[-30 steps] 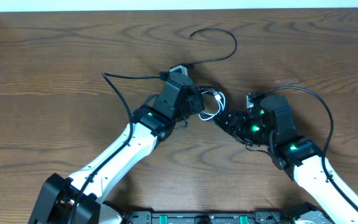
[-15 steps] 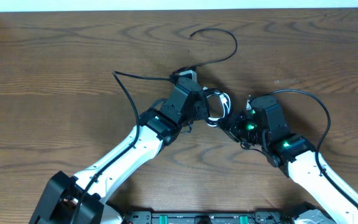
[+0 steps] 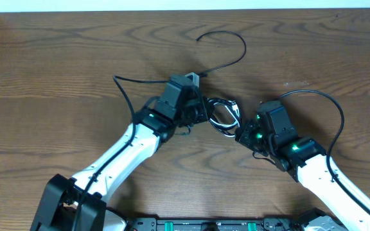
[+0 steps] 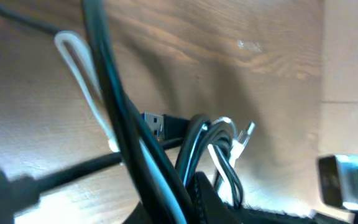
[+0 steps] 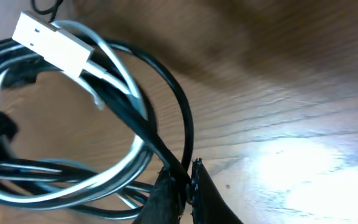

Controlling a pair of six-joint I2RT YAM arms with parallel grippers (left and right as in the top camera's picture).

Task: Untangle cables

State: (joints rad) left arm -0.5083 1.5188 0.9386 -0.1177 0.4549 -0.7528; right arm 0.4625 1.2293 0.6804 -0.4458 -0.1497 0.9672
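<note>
Right gripper pinches one black strand of the cables. Left gripper is pressed shut too, apparently on the same knot — mid-way across the table, between the two. One black cord trails free on the far side, so most untangling remains, I'd judge. No brand or writing readable — the white plug looks blank.

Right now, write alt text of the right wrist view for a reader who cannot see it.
The right claw is shut on a black cable at the bottom of the frame. Above it, black and white cables lie looped in a tangle, with a white plug at upper left, on a brown wooden table.
</note>
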